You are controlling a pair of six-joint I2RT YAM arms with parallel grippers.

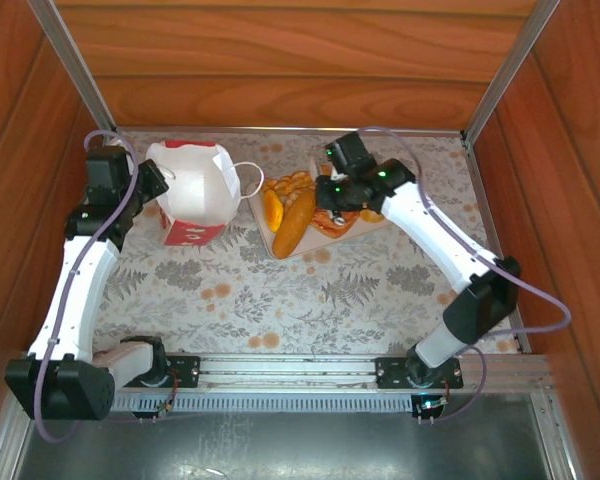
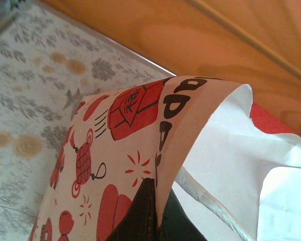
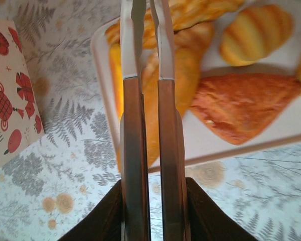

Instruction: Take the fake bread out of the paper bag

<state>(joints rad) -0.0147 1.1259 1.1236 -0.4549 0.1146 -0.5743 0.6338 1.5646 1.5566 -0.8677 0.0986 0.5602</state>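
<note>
Golden-orange fake bread (image 1: 305,205) lies heaped on a flat beige tray (image 1: 292,251) just right of the paper bag (image 1: 195,190). The bag stands at the far left of the floral tablecloth (image 1: 280,300), mouth upward, with a white cord handle (image 1: 252,178) looping toward the tray. The right gripper (image 3: 149,30) hovers over the tray, its long fingers drawn almost together with a slim gap and nothing visibly pinched between them. Beneath it lies the long roll (image 3: 185,80), its long axis running roughly near to far, with a croissant (image 3: 246,103) to its right and a round bun (image 3: 256,35) close by. The left gripper (image 2: 155,206) is clamped on the bag's left rim, apparently to steady it and keep the mouth open. From the right gripper the bag lies to the left, just beside the tray, so the left arm seems the nearer one for any reach inside. The bag looks empty, since its inside shows as plain white paper. The handle and the bag's right wall would stand in the right arm's way.
</note>
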